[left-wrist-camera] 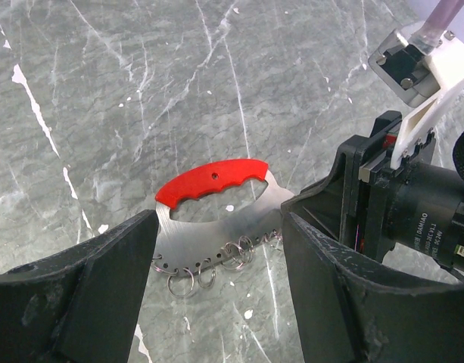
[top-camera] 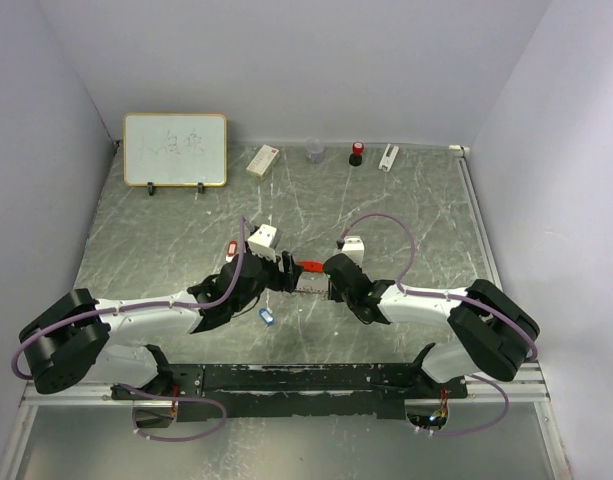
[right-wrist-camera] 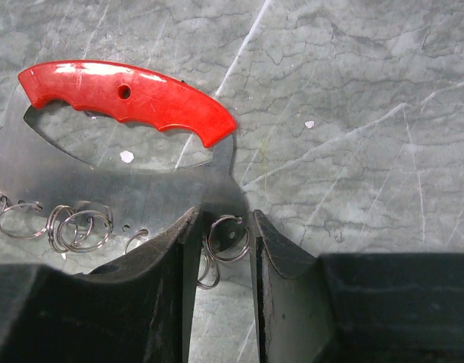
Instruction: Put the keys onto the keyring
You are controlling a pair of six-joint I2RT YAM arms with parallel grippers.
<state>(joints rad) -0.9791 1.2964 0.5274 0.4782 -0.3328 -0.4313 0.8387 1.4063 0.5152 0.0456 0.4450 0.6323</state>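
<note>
Meeting by the keyring [top-camera: 308, 272] near the middle of the table [top-camera: 416, 210], my two grippers face each other from either side.

Left gripper [left-wrist-camera: 220, 231]: jaws wide. Its fingers [left-wrist-camera: 103, 280] are held well above the table, short of the keyring's steel plate. The red fob [left-wrist-camera: 213, 180] runs along the plate's far edge, and small split rings hang in a row from the near edge.

Right gripper [right-wrist-camera: 224, 227]: jaws narrow, set at the plate's edge. One split ring [right-wrist-camera: 228, 238] lies in the gap between them. I cannot tell whether the pads press on that ring, since the fingers shade it.

Keys: both lie flat on the table, apart from the keyring. The red key [top-camera: 231, 250] is on the far side of my left wrist. The blue key [top-camera: 266, 316] is on its near side, just beside the arm.

Background: a whiteboard [top-camera: 175, 149] stands at the table's far left edge.
</note>
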